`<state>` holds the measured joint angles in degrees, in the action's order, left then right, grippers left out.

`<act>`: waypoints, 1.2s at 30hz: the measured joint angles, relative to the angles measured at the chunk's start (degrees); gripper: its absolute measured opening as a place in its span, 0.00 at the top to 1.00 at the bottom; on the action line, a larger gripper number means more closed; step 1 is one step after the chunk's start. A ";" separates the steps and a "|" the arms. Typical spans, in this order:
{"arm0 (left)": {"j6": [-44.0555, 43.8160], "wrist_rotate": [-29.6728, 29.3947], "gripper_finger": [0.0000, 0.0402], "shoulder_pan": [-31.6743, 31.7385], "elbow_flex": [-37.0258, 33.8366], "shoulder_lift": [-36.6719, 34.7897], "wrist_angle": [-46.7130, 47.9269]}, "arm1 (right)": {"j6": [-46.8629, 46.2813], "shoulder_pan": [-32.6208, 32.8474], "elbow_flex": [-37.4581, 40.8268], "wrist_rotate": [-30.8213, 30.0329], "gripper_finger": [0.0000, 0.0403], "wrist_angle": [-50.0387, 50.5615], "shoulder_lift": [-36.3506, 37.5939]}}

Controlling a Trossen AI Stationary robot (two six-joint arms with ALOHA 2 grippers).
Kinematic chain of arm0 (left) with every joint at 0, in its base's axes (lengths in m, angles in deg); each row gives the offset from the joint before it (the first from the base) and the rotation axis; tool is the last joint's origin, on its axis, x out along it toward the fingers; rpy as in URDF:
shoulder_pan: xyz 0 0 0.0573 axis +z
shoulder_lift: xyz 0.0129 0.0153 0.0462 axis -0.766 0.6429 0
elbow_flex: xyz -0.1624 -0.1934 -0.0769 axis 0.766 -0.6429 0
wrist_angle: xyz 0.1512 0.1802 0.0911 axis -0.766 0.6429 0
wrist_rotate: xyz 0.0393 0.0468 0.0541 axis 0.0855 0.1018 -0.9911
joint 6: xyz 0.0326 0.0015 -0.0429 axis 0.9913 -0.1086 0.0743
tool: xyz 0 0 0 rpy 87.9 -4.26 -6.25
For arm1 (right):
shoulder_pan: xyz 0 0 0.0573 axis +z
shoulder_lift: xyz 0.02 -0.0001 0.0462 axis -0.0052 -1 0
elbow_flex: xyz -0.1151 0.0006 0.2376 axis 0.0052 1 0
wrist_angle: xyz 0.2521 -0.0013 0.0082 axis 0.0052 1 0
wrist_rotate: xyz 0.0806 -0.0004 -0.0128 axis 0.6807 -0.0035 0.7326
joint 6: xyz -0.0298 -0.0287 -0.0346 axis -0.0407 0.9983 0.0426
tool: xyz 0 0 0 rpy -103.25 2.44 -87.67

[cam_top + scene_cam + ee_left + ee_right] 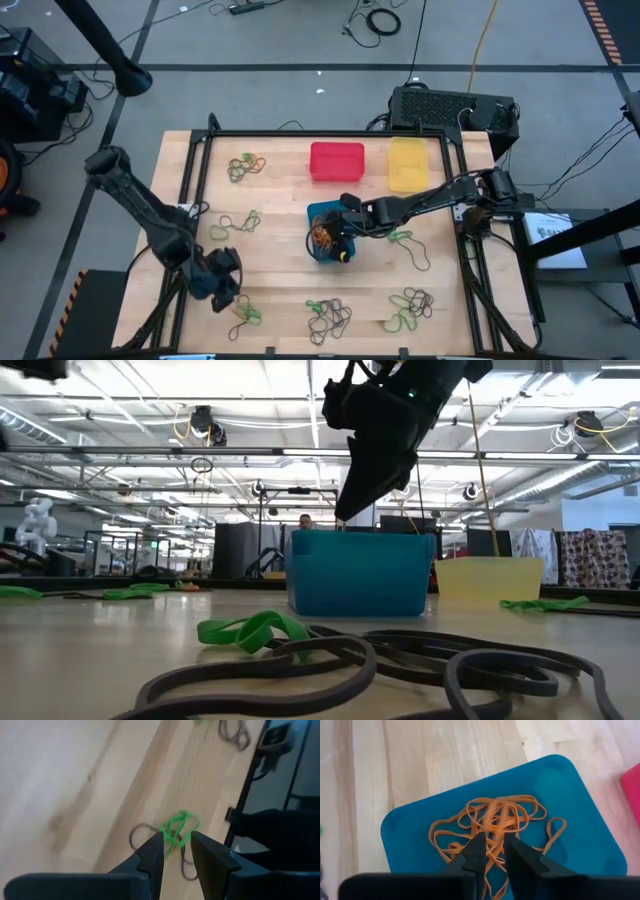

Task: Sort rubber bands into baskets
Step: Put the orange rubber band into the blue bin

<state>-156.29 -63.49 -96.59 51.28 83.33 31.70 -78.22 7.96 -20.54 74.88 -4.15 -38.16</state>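
Note:
The blue basket (318, 212) (580, 845) stands at the table's middle and holds several orange rubber bands (492, 820). My right gripper (490, 851) (338, 243) hovers over it, pointing down, its fingers a narrow gap apart above the heap. The low view shows this gripper (362, 495) just above the basket's rim (360, 535). My left gripper (176, 851) (230, 297) is open near the front left. It slants down above a green band (179, 826) tangled with a dark one (137, 831), both lying flat on the wood. The red basket (337, 162) and the yellow basket (408, 163) stand at the back. My right gripper has orange strands (493, 840) showing through the gap between its fingers. I cannot tell whether any of them touches the fingers or whether they all lie in the basket below.
Loose heaps of bands lie at the back left (247, 167), the middle left (235, 224), the front middle (330, 316), the front right (410, 310) and right of the blue basket (408, 240). Black frame rails (200, 160) border the table.

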 joint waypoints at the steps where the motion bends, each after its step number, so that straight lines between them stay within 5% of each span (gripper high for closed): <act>1: -1.21 0.05 0.74 -0.87 0.00 1.22 -0.26 | 0.64 -0.01 0.00 -0.04 0.83 0.32 0.00; 11: -2.96 3.18 0.74 -5.61 0.02 11.38 -12.95 | 3.99 -0.22 0.00 -0.06 0.76 1.29 0.66; 26: -2.30 6.86 0.74 -7.32 0.02 20.82 -6.94 | 3.68 -0.07 0.00 3.08 0.77 5.75 0.94; 36: 14.53 7.05 0.74 -7.76 0.20 23.06 -6.28 | 3.24 -0.01 0.00 3.26 0.77 6.00 0.94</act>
<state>-141.76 -56.44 -104.35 51.48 106.40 25.42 -74.97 7.96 -20.54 78.14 1.85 -37.22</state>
